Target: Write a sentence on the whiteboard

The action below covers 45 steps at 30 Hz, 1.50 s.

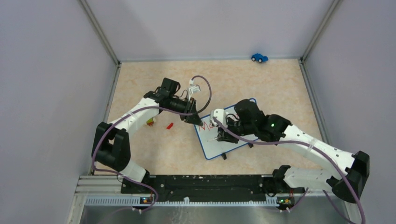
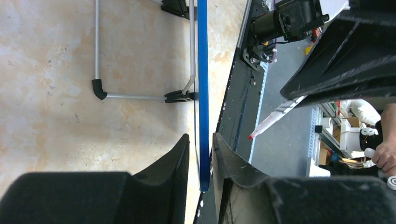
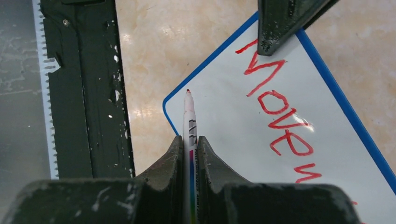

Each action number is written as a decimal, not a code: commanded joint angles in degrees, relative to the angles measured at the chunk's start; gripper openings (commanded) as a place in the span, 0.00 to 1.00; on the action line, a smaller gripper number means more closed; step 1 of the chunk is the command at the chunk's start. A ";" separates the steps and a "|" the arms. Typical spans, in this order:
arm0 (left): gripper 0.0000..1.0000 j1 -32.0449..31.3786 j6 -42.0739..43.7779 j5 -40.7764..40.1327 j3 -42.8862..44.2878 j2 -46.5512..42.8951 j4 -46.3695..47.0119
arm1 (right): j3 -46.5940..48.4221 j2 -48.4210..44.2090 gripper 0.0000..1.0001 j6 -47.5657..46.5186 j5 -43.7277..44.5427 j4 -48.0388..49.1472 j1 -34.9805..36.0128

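Top external view: the small rectangular whiteboard with a thin blue rim sits askew on the beige marbled table, right of centre and nearer the arms' bases than the far wall. The left gripper is at the board's far left corner. The right gripper hangs over the board's left half. The sentence, in red handwriting, begins at that far left corner. A small blue toy car stands well apart by the far wall, and a small red piece lies on the table left of the board.

Left wrist view: the whiteboard's blue rim runs edge-on between the left gripper's black fingers. They stand slightly apart, with a thin gap showing on each side of the rim. Beyond them a grey wire stand with black feet rests on the table.

Right wrist view: the right gripper is clamped on a slim white marker whose red tip points toward the board's near left corner. The tip does not touch the white surface. The red letters read "Move", then the start of another word.
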 commanded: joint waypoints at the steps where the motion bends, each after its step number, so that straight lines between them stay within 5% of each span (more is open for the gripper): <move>1: 0.27 -0.07 1.40 0.92 1.04 0.76 -0.35 | -1.88 0.72 0.00 -0.25 4.68 8.37 5.18; 16: 0.00 -0.07 0.92 0.21 0.61 0.77 0.00 | -9.83 1.82 0.00 -5.49 17.18 15.66 12.68; 45: 0.00 0.27 -9.18 -15.82 -4.10 -4.46 11.11 | -12.83 -3.76 0.00 -4.50 21.36 17.06 11.54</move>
